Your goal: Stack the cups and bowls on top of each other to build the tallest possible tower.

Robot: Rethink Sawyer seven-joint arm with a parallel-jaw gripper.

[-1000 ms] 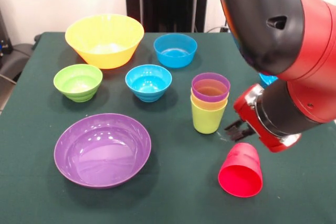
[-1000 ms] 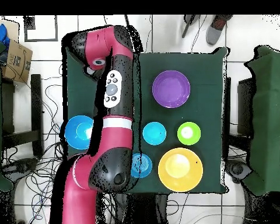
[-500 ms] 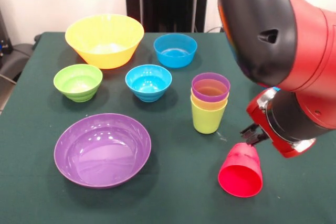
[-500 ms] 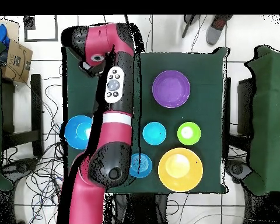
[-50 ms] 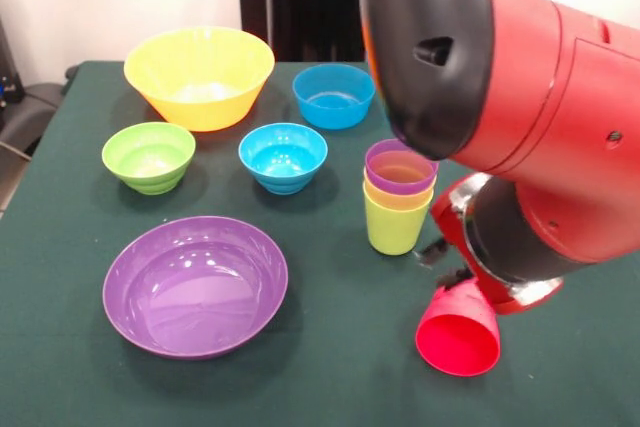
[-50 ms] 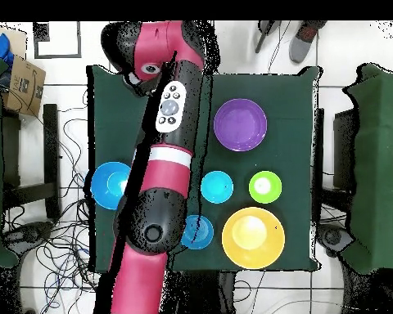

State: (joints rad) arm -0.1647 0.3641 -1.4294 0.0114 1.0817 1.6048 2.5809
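Filled the right half of the front view: the red and black arm (image 5: 520,77), bent low over the green table (image 5: 60,347). From overhead, lay along the table's left side, covering part of one small blue bowl (image 6: 201,232) and the edge of the large blue bowl (image 6: 110,184), which sat at the table's left edge.

Stood at the far left in the front view: the large yellow-orange bowl (image 5: 199,75). Rested nearer, left of centre: the wide purple bowl (image 5: 195,285) (shallow, empty). Sat between these two: the small green bowl (image 5: 148,155) at left and a small blue bowl (image 5: 283,156) to its right, apart from each other. Stood farther back, right of the yellow-orange one: another small blue bowl (image 5: 334,94).

Stood upright just right of centre: the tower (image 5: 398,197), three nested cups, lime green lowest, yellow within it, purple on top. Partly hidden at its far right rim by the arm.

Lay on its side near the front right: the red cup (image 5: 458,330), mouth turned toward the camera, base tucked under the arm's wrist.

Showed only as dark tips between tower and red cup: the gripper (image 5: 440,257), close above the cup's base. Could not tell how wide it stood, nor whether it touched or held the cup.
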